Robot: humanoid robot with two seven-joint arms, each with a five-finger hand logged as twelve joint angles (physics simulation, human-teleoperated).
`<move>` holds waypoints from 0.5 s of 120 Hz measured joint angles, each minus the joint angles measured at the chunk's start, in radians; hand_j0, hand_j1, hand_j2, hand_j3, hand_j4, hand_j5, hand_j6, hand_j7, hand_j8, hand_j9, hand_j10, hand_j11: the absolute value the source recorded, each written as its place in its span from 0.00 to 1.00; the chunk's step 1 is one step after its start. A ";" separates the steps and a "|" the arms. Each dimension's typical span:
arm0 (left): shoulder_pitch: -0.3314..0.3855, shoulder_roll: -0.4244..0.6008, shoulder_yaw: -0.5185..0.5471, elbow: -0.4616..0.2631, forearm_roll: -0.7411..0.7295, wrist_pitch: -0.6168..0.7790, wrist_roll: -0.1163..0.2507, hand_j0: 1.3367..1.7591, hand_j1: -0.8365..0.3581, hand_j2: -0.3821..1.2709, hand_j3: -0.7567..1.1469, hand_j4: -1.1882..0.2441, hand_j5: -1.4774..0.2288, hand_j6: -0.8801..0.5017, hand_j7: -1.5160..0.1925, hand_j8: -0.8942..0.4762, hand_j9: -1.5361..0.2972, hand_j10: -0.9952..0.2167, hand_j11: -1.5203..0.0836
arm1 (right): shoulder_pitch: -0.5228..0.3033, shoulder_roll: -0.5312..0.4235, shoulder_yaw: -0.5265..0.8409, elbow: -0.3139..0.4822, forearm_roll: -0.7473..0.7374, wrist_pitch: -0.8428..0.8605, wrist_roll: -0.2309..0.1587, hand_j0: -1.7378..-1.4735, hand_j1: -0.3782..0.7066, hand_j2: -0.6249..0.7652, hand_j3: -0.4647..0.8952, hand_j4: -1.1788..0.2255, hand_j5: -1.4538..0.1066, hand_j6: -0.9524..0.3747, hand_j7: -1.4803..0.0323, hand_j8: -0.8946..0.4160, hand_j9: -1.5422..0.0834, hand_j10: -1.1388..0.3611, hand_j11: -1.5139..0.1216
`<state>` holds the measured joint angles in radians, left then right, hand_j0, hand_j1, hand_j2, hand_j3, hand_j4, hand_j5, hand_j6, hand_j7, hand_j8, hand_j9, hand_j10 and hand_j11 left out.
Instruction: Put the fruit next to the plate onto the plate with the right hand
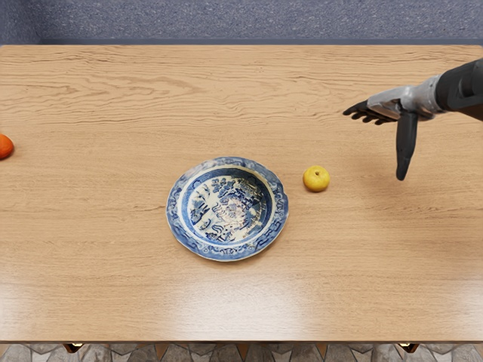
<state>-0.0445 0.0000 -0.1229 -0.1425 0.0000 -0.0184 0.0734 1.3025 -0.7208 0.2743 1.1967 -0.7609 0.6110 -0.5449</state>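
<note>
**Plate (226, 255) bare, yellow fruit (316, 179) beside it, right hand (389, 109) open**

Head view: plate is the nearest object, just left of the table's (241, 309) centre. It is round with a scalloped rim and a blue-and-white pattern, and nothing lies on it. Count: one plate.

The yellow fruit is small and round, with smooth skin and a darker dimple on top. It sits on the wood just right of the plate rim, close but not touching, level with the plate's upper half.

A second fruit, the orange fruit (4, 146), is cut off by the picture's left edge, well apart from the plate. Count: two fruits, one yellow and one orange.

The right hand comes in from the right edge on a dark grey arm. It is up and to the right of the yellow fruit and apart from it. Its fingers are stretched out towards the left, its thumb hangs straight down, and it grips nothing. Count: one hand visible.

The table is light wood grain and fills most of the frame.
</note>
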 joint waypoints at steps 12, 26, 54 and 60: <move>0.000 0.000 0.000 0.000 0.000 0.000 0.000 0.76 0.97 0.23 0.40 0.82 0.85 0.62 0.87 0.64 0.82 0.81 0.93 | 0.008 0.000 0.001 0.002 0.000 0.000 -0.017 0.30 0.03 0.45 0.34 0.84 0.93 0.71 0.98 0.68 0.95 0.76 0.93; -0.001 0.000 0.000 0.000 0.000 0.000 0.000 0.76 0.97 0.23 0.40 0.82 0.85 0.62 0.87 0.64 0.82 0.81 0.93 | 0.030 0.015 0.005 0.008 0.001 0.000 -0.039 0.30 0.03 0.45 0.34 0.84 0.93 0.71 0.98 0.68 0.95 0.76 0.93; 0.000 0.000 0.000 0.000 0.000 0.000 0.000 0.76 0.97 0.23 0.40 0.82 0.85 0.62 0.87 0.64 0.82 0.81 0.93 | 0.039 0.091 0.032 0.132 0.041 0.000 -0.063 0.30 0.03 0.45 0.34 0.84 0.93 0.71 0.98 0.68 0.95 0.76 0.93; -0.001 0.000 0.000 0.000 0.000 0.000 0.000 0.76 0.97 0.23 0.40 0.82 0.85 0.62 0.87 0.64 0.82 0.81 0.93 | 0.034 0.085 0.034 0.206 0.022 -0.004 -0.064 0.30 0.03 0.45 0.34 0.84 0.93 0.71 0.98 0.68 0.95 0.76 0.93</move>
<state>-0.0451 0.0000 -0.1228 -0.1425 0.0000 -0.0184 0.0733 1.3367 -0.6356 0.3085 1.4026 -0.7386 0.6074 -0.6091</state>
